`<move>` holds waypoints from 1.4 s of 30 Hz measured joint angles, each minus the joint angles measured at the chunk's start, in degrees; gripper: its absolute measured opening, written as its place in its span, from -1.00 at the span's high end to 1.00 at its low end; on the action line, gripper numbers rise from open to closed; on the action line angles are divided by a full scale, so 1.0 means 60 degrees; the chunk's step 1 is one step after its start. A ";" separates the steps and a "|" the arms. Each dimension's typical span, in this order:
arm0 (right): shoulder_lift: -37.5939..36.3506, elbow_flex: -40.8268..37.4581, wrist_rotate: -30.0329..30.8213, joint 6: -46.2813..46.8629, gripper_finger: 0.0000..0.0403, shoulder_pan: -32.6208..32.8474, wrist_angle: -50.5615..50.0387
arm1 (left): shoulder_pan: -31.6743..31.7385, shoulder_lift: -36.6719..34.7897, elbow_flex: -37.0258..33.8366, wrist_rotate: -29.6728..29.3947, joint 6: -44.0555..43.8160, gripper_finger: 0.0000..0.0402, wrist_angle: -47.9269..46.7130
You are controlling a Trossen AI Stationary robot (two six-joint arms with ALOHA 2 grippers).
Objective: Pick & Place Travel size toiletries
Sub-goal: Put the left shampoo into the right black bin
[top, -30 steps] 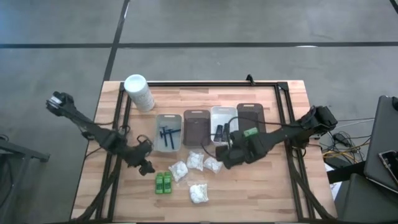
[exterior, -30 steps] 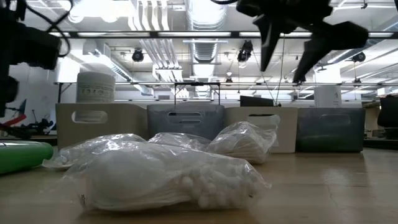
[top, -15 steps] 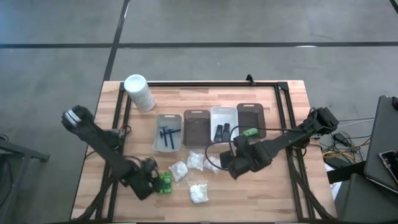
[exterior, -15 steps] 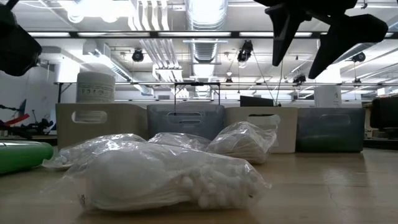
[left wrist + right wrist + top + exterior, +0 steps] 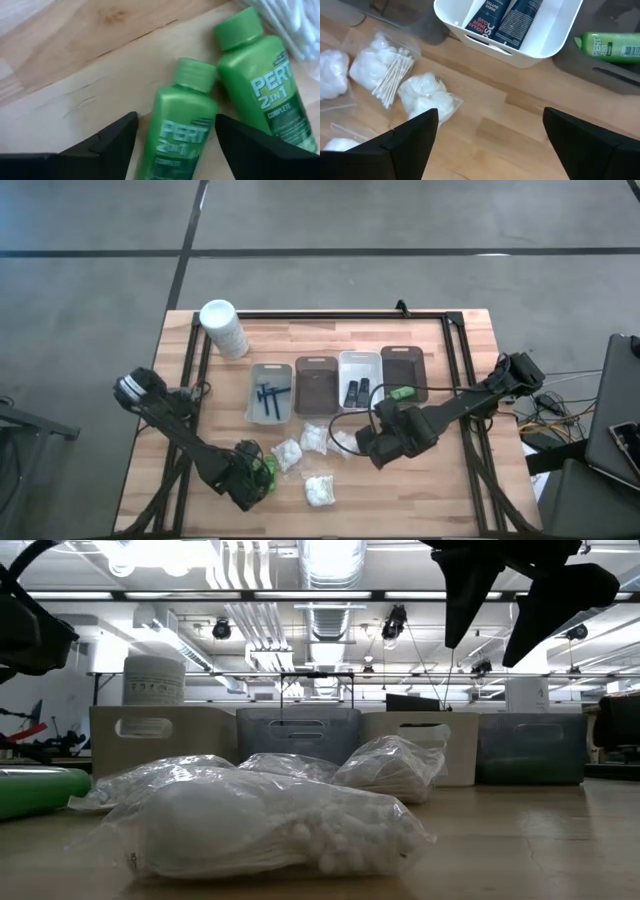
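Left gripper (image 5: 172, 132): spread wide astride a green Pert bottle (image 5: 182, 130), lower centre, nothing gripped yet.
Bottle: light, stiff, slick plastic; best pinched mid-body.
Right gripper (image 5: 490, 137): spread, empty.

Green bottles (image 5: 185, 130) flat on wood — white packets (image 5: 318, 490) beside.
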 joint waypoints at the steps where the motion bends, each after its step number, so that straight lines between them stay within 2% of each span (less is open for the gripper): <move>1: 0.0000 0.0000 -0.0003 -0.0062 -0.78 0.0000 0.0000 | -0.0029 -0.0054 0.0025 0.0037 0.0063 -0.32 -0.0068; 6: 0.0000 0.0000 -0.0004 -0.0185 -0.78 -0.0004 0.0017 | -0.0278 -0.0370 -0.0017 0.0644 0.0481 -0.17 0.0011; 11: 0.0000 0.0000 0.0029 -0.0184 -0.72 -0.0004 0.0034 | -0.0604 -0.0337 -0.0086 0.0977 0.0822 -0.17 0.0008; 18: 0.0000 0.0000 0.0231 -0.0033 -0.62 -0.0004 0.0063 | -0.0713 -0.0285 -0.0083 0.0112 0.1138 -0.18 -0.0030; 24: 0.0000 0.0000 0.0244 -0.0077 -0.54 -0.0004 0.0291 | -0.0712 -0.0109 -0.0087 -0.0574 0.3734 -0.09 0.0207; 29: 0.0000 0.0000 -0.0084 -0.0702 -0.46 0.0033 0.1471 | -0.0716 -0.0119 -0.0097 -0.0867 0.4897 0.11 0.0345; 33: 0.0000 0.0000 -0.0342 -0.1160 -0.41 0.0036 0.2683 | -0.0698 -0.0332 -0.0137 -0.1071 0.5077 0.25 0.0131; 37: 0.0000 0.0000 -0.0357 -0.1762 -0.37 0.0033 0.4096 | -0.0729 -0.1040 -0.0097 -0.1066 0.5118 0.28 -0.0280; 39: 0.0000 0.0000 -0.0361 -0.2094 -0.35 0.0033 0.4842 | -0.0740 -0.1579 -0.0086 -0.1595 0.5222 0.28 -0.0434; 42: 0.0000 0.0000 -0.0361 -0.2582 -0.34 -0.0025 0.5897 | -0.0774 -0.2643 -0.0090 -0.3095 0.6028 0.27 -0.0160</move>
